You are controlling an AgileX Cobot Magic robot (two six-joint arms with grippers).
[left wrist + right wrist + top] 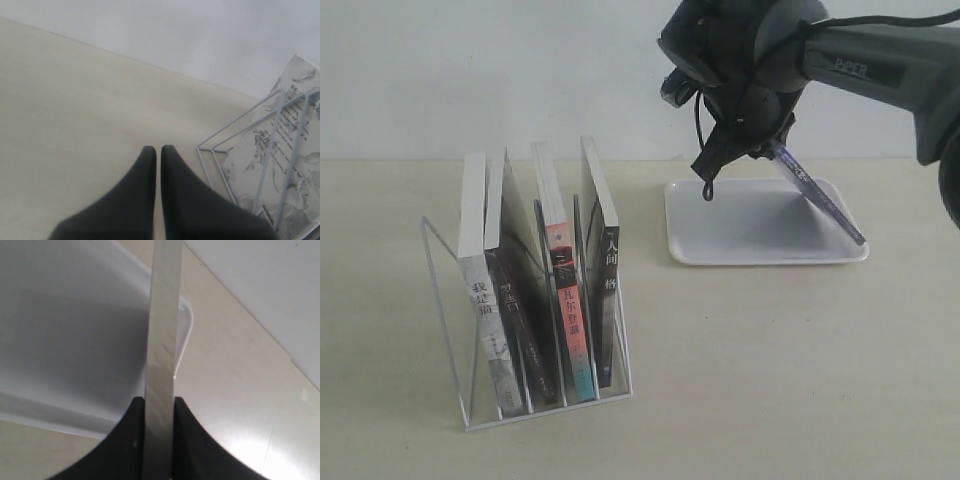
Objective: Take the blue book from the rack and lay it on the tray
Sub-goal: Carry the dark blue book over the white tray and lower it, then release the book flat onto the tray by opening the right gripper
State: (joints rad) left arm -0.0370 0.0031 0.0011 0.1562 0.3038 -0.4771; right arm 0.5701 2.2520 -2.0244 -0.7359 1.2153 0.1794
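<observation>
- While the right gripper [765, 150] hangs above the tray [740, 240], watched from across the room, it is clamped on the upper end of the blue book [823, 198]. The book slants down toward five o'clock. Its lower corner is at or just over the tray's rim on the three-o'clock side; I cannot tell whether it touches. The rack [445, 300] stands well apart, at about eight o'clock from the tray, with four other books [560, 290] in its slots. To my eye the book is out, and only the laying down is left.
- Left wrist camera: the left gripper [158, 150] has its fingers pressed together on nothing, over the table [75, 110] near the rack's wire corner. It is best left out of the way there.
- Right wrist camera: the book's page edge runs between the dark fingers [131, 430], with the tray's white floor behind it. I would carry the book toward the tray's middle, tip it flatter until one cover faces down, and lower it. Only then should the fingers part, or it could overhang the rim or slap down.
</observation>
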